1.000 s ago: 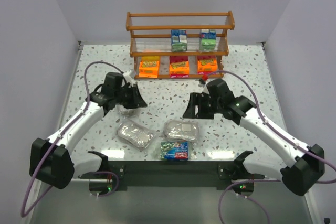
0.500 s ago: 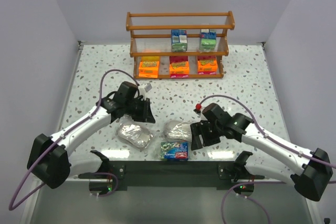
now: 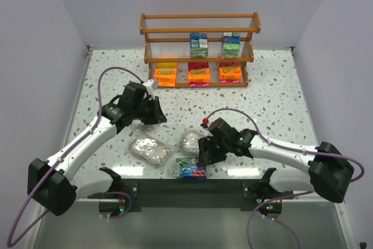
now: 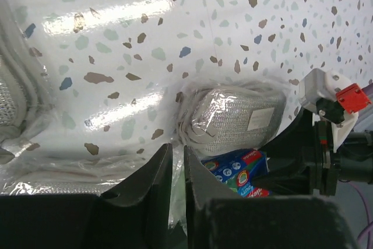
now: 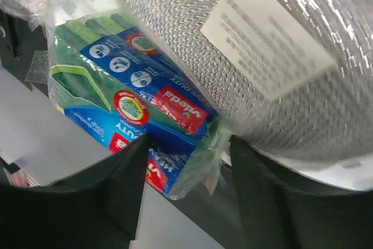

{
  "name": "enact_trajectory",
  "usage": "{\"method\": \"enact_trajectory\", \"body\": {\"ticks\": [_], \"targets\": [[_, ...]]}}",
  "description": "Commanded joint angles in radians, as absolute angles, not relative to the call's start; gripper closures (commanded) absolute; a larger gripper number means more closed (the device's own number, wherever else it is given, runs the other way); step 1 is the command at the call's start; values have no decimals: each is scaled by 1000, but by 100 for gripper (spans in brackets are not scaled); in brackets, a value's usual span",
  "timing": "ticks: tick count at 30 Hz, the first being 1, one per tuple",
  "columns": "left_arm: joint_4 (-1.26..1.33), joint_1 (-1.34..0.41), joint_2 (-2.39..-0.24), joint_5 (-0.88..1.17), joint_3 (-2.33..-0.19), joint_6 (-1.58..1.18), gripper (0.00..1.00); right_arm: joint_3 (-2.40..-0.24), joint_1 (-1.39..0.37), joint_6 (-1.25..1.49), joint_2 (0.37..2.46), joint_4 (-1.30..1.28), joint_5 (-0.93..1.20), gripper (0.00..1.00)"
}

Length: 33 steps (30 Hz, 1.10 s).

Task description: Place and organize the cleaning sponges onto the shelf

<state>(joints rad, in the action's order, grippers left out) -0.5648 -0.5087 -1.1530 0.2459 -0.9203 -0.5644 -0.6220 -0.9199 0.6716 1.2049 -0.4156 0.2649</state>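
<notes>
Left gripper [image 4: 178, 154] nearly closed, empty, above the silvery packs [image 3: 138, 124] on the left; right gripper [image 5: 189, 144] open, straddling the near green-blue pack [image 5: 134, 103].

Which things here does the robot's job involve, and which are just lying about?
Part of the job: wooden shelf; three orange packs and two green-blue boxes already on it; three silvery packs and one green-blue pack not yet shelved.
Just there: speckled table; purple cables. No stray clutter visible.
</notes>
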Motion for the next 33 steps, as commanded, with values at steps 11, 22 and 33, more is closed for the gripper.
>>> {"method": "enact_trajectory", "body": {"ticks": [11, 22, 33], "targets": [[-620, -298, -1095, 276, -972, -489, 86, -649, -950, 709, 1201, -454, 409, 100], [-618, -285, -1100, 272, -1012, -479, 87, -1005, -942, 546, 1250, -788, 568, 98], [-614, -278, -1095, 278, -1015, -485, 88, -1009, -701, 434, 1416, -813, 184, 100]]}}
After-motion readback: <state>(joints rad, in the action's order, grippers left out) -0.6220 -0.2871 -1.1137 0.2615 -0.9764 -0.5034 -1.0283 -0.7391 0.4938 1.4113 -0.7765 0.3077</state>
